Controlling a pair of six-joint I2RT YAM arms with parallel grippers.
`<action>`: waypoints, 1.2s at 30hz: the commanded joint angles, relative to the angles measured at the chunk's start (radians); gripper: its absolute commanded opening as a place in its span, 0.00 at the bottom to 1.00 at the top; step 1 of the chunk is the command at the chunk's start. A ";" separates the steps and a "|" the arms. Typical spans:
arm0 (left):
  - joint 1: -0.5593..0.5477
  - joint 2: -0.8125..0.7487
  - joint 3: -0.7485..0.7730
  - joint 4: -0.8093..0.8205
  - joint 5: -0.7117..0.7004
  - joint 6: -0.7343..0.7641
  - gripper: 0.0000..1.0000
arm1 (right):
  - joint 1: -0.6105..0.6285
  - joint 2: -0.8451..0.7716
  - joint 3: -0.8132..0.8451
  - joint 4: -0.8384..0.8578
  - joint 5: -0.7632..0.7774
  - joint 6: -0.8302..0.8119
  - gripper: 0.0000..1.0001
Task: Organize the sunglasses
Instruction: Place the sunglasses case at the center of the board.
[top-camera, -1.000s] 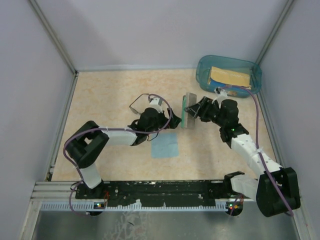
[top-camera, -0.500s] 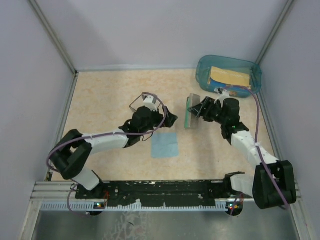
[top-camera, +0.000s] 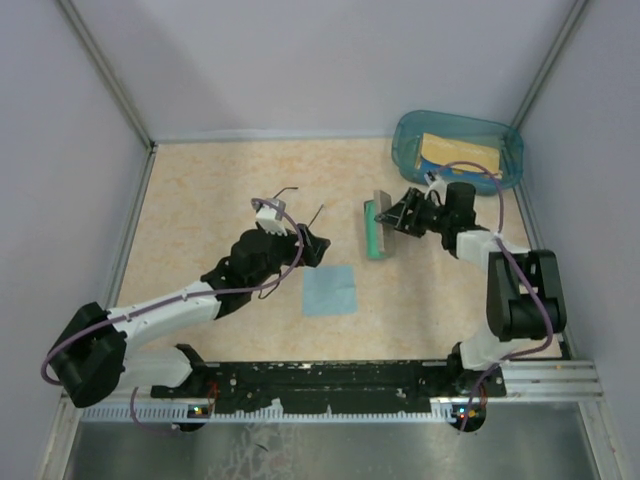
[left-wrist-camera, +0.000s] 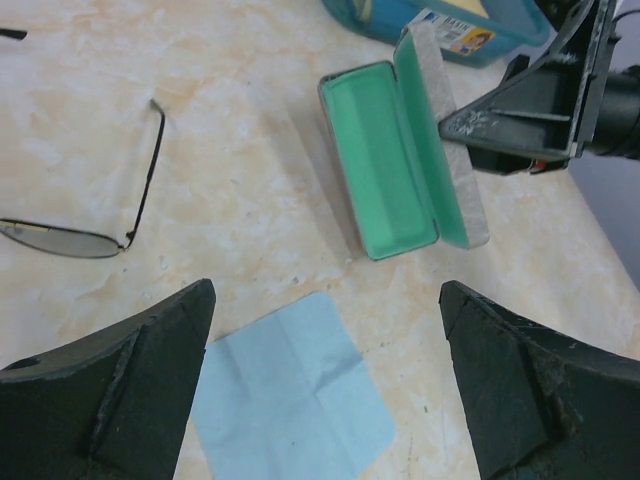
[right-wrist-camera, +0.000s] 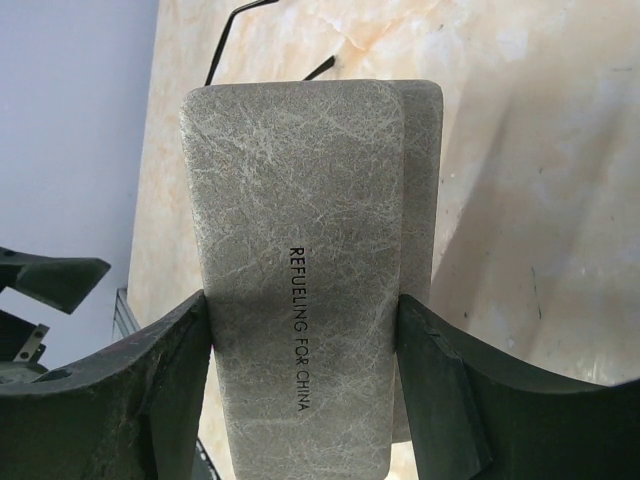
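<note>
My right hand (right-wrist-camera: 300, 335) clamps the raised lid of the grey textured rectangular case (left-wrist-camera: 385, 160), which hangs open and green-lined above the desk (top-camera: 200, 200). The thin dark wire-framed sunglasses (left-wrist-camera: 62, 240) lie left of that case, slim temples unfolded, lenses pale. My left hand (left-wrist-camera: 325, 300) gapes wide, empty.

light: bright, even, from overhead | shadows: soft, faint, just left of the open glasses case (left-wrist-camera: 385, 170) | focus: wrist views crisp, top view coarser
</note>
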 joint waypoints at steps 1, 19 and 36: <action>0.005 -0.043 -0.044 -0.047 -0.033 0.010 1.00 | -0.007 0.063 0.100 0.050 -0.108 -0.043 0.00; 0.005 -0.051 -0.061 -0.047 -0.047 0.007 1.00 | -0.021 0.256 0.170 0.003 -0.175 -0.068 0.28; 0.005 -0.074 -0.078 -0.042 -0.069 0.006 1.00 | -0.037 0.291 0.178 0.000 -0.148 -0.048 0.74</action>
